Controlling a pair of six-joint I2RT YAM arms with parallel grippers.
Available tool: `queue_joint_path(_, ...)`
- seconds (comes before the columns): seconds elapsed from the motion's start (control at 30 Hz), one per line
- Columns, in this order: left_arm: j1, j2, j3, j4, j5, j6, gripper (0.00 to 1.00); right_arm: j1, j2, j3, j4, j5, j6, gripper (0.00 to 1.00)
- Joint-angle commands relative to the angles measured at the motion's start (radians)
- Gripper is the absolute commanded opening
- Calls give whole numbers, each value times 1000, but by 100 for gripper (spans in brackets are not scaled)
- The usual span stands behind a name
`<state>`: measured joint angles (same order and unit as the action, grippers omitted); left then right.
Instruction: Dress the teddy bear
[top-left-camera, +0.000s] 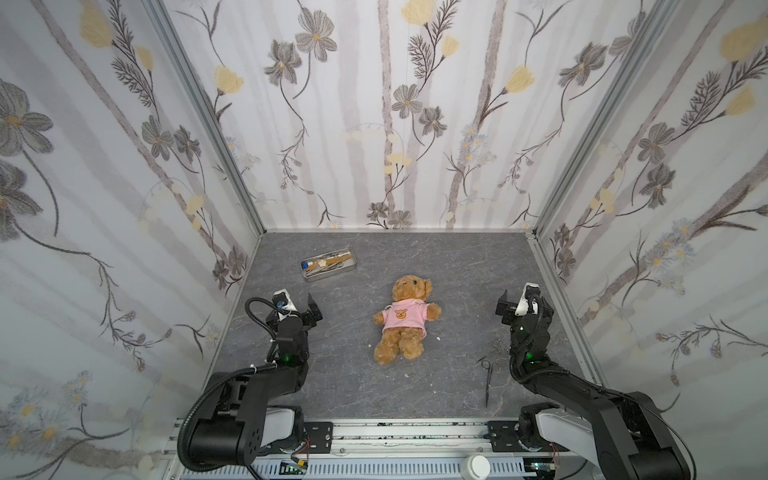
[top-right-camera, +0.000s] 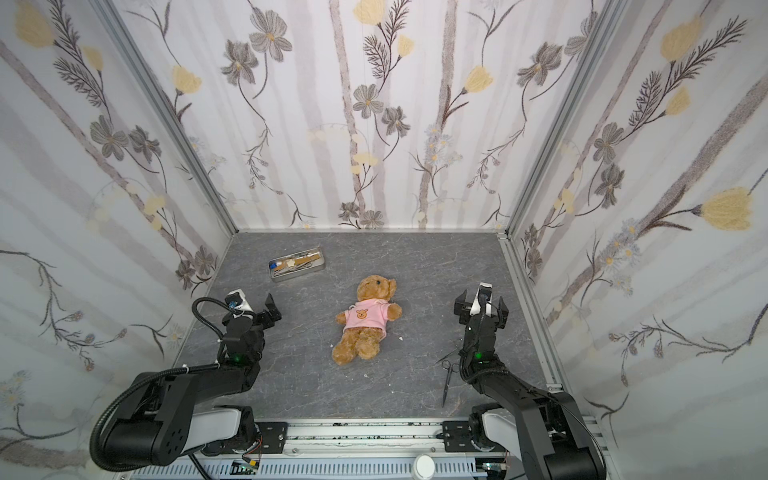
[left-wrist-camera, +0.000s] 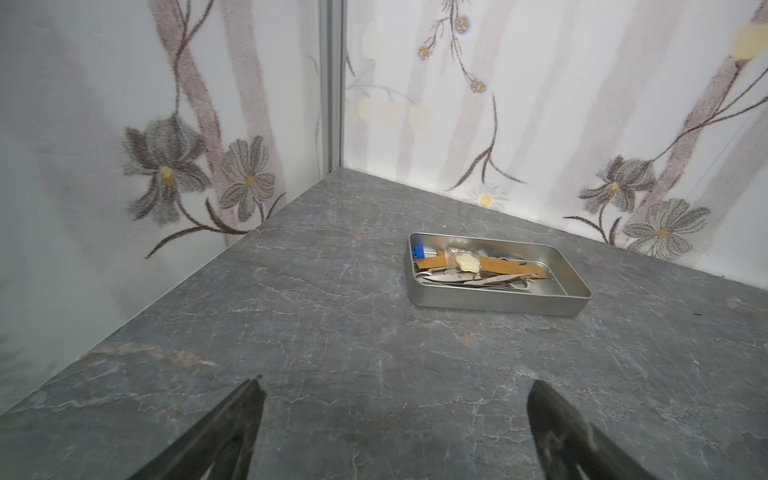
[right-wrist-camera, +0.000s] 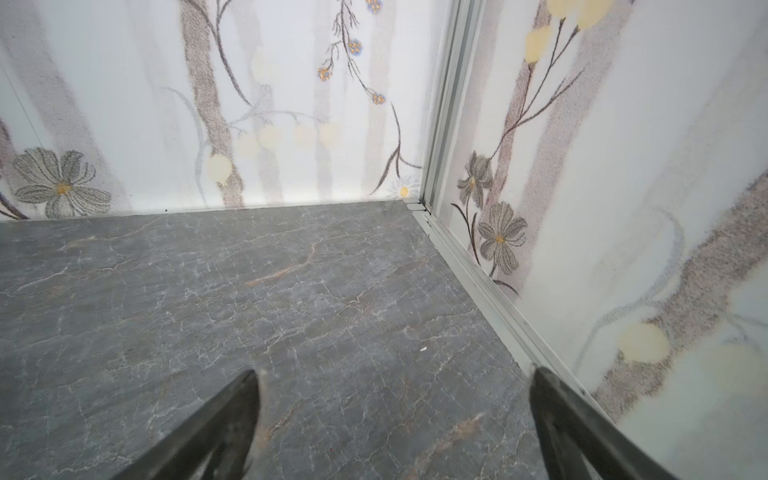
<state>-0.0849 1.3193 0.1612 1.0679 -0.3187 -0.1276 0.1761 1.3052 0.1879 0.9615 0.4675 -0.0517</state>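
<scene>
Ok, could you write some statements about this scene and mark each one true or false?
1. The bear wears a pink shirt. True.
2. The left tool holds the bear. False: it is open and empty, apart from the bear.
3. The tin is empty. False: it holds small instruments.
4. Scissors lie on the table, right of the bear. True.
5. The right tool is shut. False: it is open.
</scene>
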Motion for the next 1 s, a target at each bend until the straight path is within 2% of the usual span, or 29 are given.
queue_joint_path(0.0,3,81,55,135,96,76,100,-24,40,44,111,-131,-39,100)
queue_joint_path(0.13,34,260,78,269,193,88,100,-67,79,110,31,-298,-11,100)
queue_joint_path(0.2,43,257,77,255,202,80,100,-95,103,75,139,-374,19,100)
queue_joint_path(0.3,53,266,79,270,239,84,100,-130,178,28,291,-411,48,100)
queue_joint_path(0.37,51,268,83,264,233,84,100,-145,206,5,367,-404,68,100)
queue_joint_path(0.43,53,267,84,263,232,83,100,-145,190,27,298,-393,74,100)
queue_joint_path(0.97,52,266,81,264,236,83,100,-141,203,16,336,-385,68,100)
